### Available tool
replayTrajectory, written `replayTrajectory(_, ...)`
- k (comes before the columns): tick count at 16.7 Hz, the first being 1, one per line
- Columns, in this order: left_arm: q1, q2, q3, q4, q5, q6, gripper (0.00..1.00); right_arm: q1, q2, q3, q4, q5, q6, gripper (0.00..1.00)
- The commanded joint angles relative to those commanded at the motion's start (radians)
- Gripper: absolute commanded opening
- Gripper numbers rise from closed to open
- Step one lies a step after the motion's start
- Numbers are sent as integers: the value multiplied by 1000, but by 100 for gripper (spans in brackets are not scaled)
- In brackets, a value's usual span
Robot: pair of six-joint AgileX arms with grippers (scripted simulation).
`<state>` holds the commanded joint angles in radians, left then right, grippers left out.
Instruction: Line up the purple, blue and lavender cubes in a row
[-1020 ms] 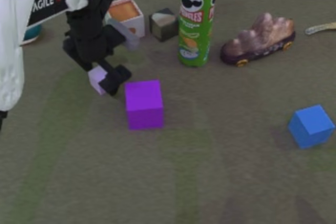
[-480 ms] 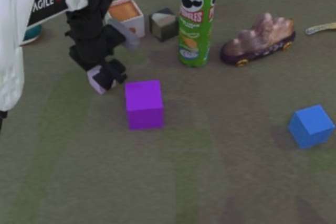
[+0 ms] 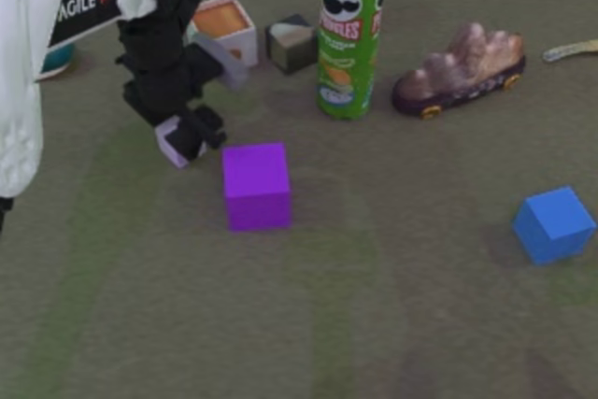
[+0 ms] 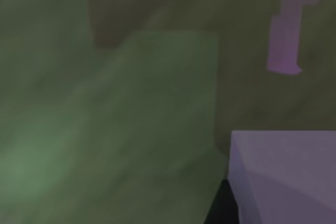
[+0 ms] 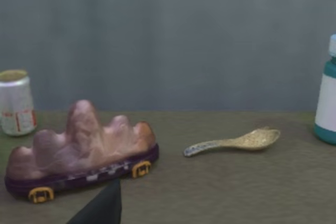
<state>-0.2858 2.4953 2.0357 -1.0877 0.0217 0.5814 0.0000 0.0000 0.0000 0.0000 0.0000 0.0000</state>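
The small lavender cube [image 3: 168, 140] sits on the table at the left, with my left gripper [image 3: 183, 137] shut on it, black fingers on either side. In the left wrist view this cube [image 4: 286, 177] fills the corner beside one dark finger [image 4: 223, 211]. The large purple cube [image 3: 256, 184] rests just right of it, a small gap apart. The blue cube [image 3: 553, 223] lies alone at the far right. My right gripper is outside the top view; only one dark fingertip [image 5: 105, 208] shows in its wrist view.
Along the back stand a white cube with an orange face [image 3: 224, 27], a dark grey-and-beige cube [image 3: 291, 42], a green crisp can [image 3: 353, 35], a rock-topped toy car [image 3: 460, 70] and a spoon [image 3: 570, 49]. A teal-and-white bottle [image 5: 328, 98] stands far right.
One second ago the left fingers stood wider around the lavender cube; they have since closed onto it. Nothing has moved in the last half second.
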Motion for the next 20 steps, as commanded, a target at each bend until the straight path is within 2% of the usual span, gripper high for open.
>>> replayTrajectory(3,1,-3,40,-42,1,2,0,0,0,0,0,0,0,100)
replayTrajectory(8,16,-29,188,-225,0,0,0,0,0,0,0,0,0,100)
replayTrajectory(14,11,-34,210,-246,-1,1,0,0,0,0,0,0,0,100)
replayTrajectory(17,-58,-37,212,-251,-1,15,0,0,0,0,0,0,0,100)
replayTrajectory(20,-221,-47,205,-261,-1,37,0,0,0,0,0,0,0,100)
